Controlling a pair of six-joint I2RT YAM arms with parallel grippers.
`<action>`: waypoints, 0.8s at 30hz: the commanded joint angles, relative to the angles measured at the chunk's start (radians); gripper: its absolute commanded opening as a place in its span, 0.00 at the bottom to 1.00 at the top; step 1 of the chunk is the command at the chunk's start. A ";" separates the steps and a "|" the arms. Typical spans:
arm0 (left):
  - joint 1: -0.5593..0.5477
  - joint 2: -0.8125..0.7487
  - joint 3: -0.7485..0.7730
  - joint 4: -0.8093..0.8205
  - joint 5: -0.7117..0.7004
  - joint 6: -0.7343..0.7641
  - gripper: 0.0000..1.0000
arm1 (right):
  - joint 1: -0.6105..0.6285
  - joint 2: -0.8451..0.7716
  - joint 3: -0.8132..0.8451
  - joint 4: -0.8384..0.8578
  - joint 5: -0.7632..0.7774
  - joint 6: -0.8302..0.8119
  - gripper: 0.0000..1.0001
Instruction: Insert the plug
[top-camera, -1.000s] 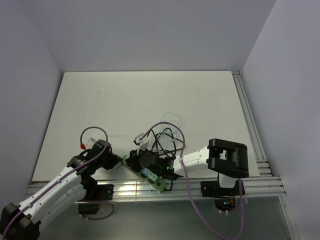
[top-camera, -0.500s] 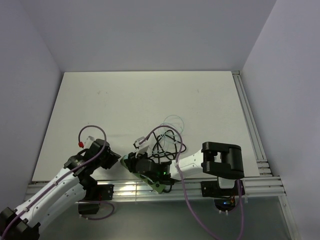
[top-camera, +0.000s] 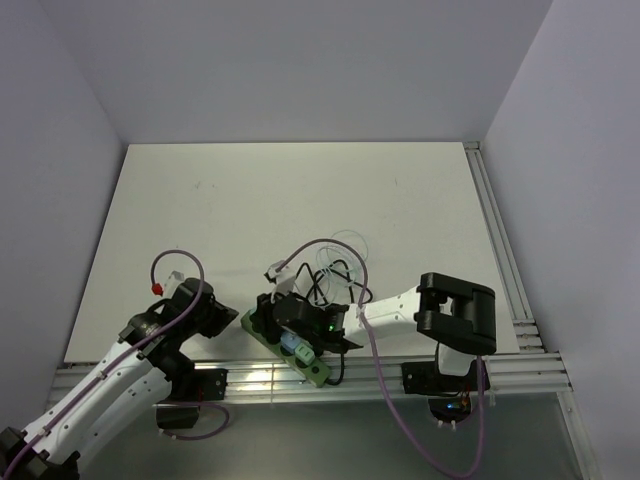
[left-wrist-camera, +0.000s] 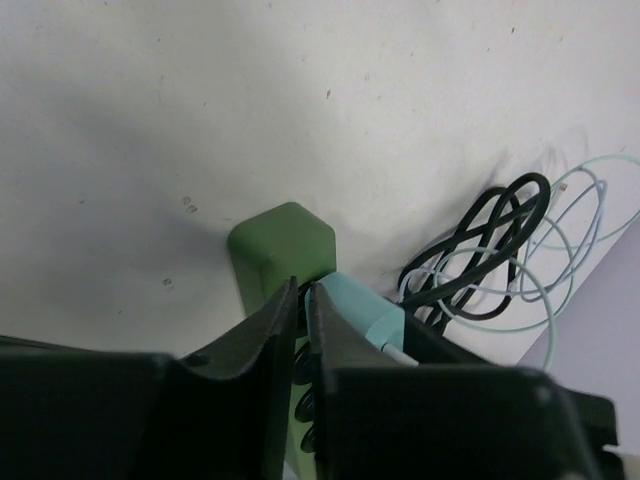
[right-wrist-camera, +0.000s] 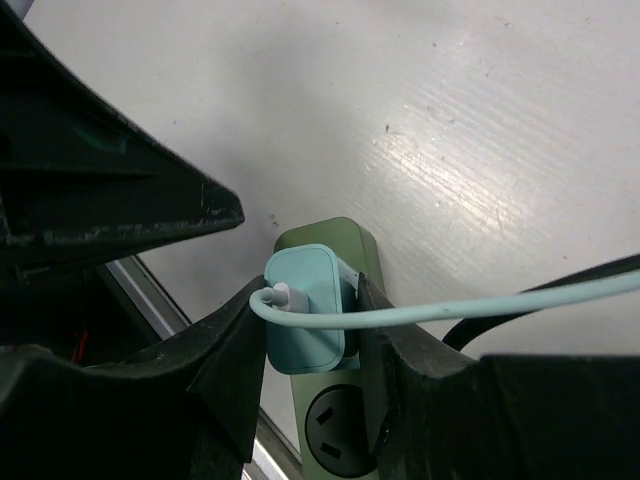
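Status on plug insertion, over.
Left gripper shut, tips at power strip end. Right gripper clamps teal plug on strip; seating unclear. Cables coiled beside, not blocking.

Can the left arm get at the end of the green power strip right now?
Probably yes. The left gripper points straight at the strip's free end, close by, with nothing between. The right gripper clamps the charger farther along, leaving that end clear.

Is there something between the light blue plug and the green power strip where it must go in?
Nothing visible does. The light blue plug sits directly on the green power strip, held between the jaws of the right gripper. Its cable runs off sideways. The contact face is hidden.
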 joint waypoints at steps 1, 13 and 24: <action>-0.001 0.003 -0.010 0.030 0.038 0.038 0.13 | -0.083 0.110 -0.048 -0.402 -0.014 -0.099 0.00; -0.001 -0.025 -0.036 0.091 0.080 0.087 0.03 | -0.206 0.159 0.105 -0.400 0.003 -0.294 0.00; -0.001 0.127 -0.183 0.413 0.153 0.127 0.00 | -0.280 0.258 0.262 -0.465 -0.015 -0.369 0.00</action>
